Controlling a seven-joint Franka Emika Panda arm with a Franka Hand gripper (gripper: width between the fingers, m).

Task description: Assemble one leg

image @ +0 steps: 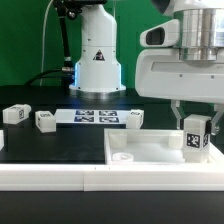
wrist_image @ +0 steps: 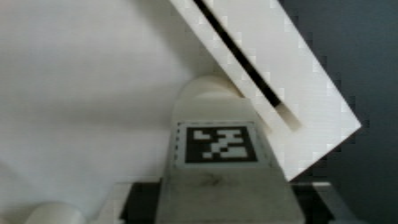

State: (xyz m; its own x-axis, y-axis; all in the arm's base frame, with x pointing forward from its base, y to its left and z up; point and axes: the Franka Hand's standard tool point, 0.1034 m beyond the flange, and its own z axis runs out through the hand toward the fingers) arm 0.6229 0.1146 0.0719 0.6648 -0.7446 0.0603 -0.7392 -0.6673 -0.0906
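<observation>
My gripper point(image: 195, 119) is shut on a leg point(image: 195, 134), a small white blocky post with a black-and-white tag, and holds it upright over the right part of the large white tray-like piece point(image: 150, 152). In the wrist view the leg point(wrist_image: 217, 140) fills the middle, its tip at a round corner spot of the tray-like piece point(wrist_image: 89, 90), beside the raised rim point(wrist_image: 267, 70). The dark fingers point(wrist_image: 164, 200) press both sides of the leg. Whether the leg touches the tray I cannot tell.
The marker board point(image: 95, 117) lies at the back middle. Three more legs lie on the black table: one at the far left point(image: 15, 114), one left of the board point(image: 45, 120), one right of it point(image: 131, 119). A white lit robot base point(image: 97, 60) stands behind.
</observation>
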